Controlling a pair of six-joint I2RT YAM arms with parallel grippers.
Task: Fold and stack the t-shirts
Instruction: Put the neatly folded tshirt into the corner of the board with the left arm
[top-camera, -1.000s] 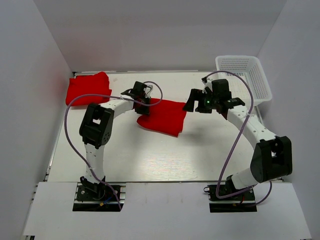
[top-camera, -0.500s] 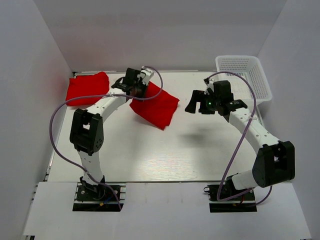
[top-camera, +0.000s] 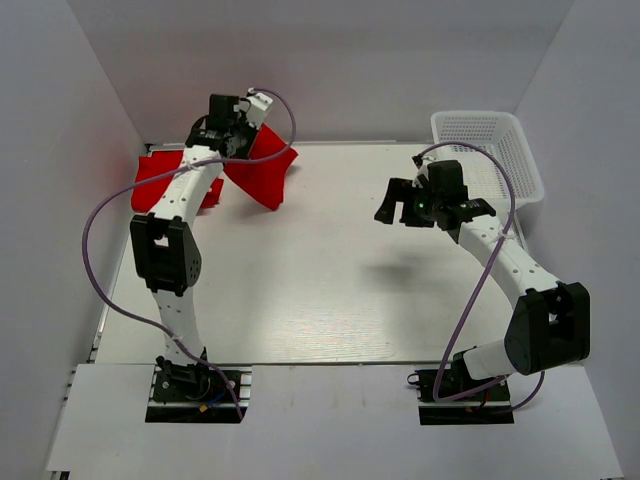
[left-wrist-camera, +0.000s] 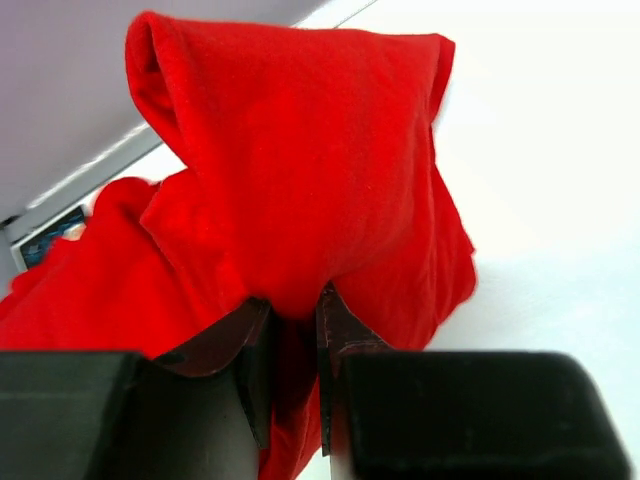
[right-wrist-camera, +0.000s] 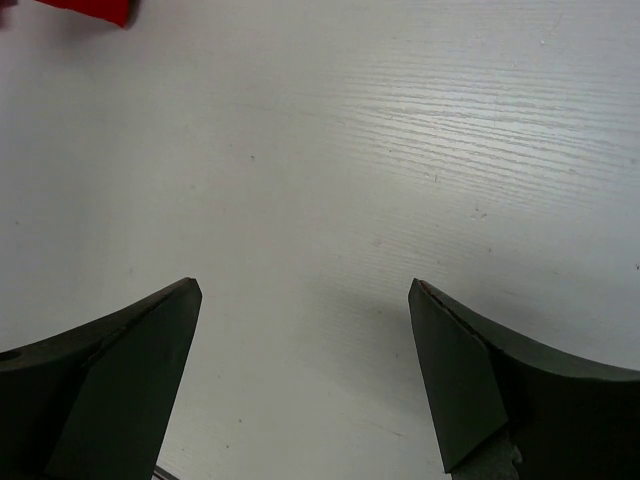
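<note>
My left gripper (top-camera: 232, 140) is shut on a folded red t-shirt (top-camera: 262, 172) and holds it up at the far left of the table; the cloth hangs from the jaws. In the left wrist view the shirt (left-wrist-camera: 300, 190) fills the frame above my left gripper (left-wrist-camera: 290, 305). A second folded red t-shirt (top-camera: 160, 180) lies flat at the back left, partly hidden behind the left arm; it also shows in the left wrist view (left-wrist-camera: 90, 270). My right gripper (top-camera: 392, 208) is open and empty above the bare table right of centre, also seen in its wrist view (right-wrist-camera: 305, 290).
A white mesh basket (top-camera: 490, 155) stands at the back right corner. White walls close in the table on the left, back and right. A purple cable loops off each arm. A corner of red cloth (right-wrist-camera: 95, 10) shows at the top left of the right wrist view.
My left gripper has lifted the folded shirt from the table's middle and carried it back and left, towards the other shirt. The right gripper has barely moved and stays open.
</note>
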